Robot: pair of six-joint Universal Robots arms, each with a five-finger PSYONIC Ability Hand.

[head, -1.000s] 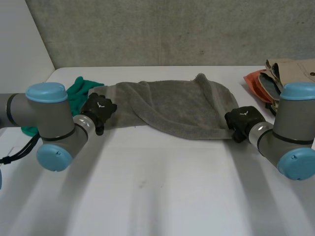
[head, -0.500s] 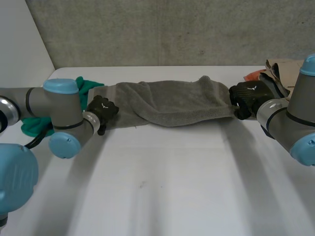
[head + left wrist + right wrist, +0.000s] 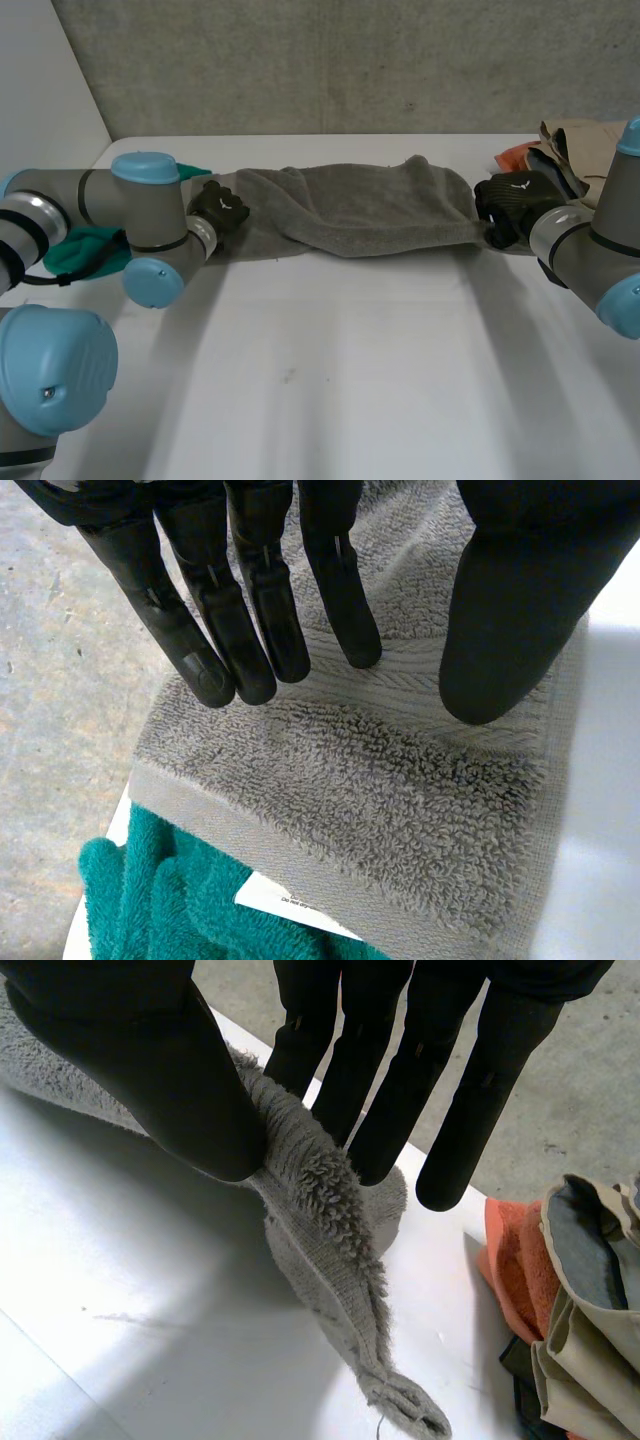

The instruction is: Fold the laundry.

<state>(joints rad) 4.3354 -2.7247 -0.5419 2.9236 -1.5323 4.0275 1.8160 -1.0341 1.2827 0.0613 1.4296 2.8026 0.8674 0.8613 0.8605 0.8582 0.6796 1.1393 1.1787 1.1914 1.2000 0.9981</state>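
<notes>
Grey towel (image 3: 360, 208), R robot hand (image 3: 170, 1080) pinching edge, green cloth (image 3: 150, 895) partly hidden

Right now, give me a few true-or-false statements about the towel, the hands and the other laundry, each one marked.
1. The right hand pinches the grey towel between thumb and fingers. True.
2. The green cloth lies beside the right hand. False: it lies by the left hand, at the towel's other end.
3. The towel is folded into a neat square. False: it lies stretched long between both hands.
4. A pile of beige and orange clothes lies near the right hand. True.
</notes>
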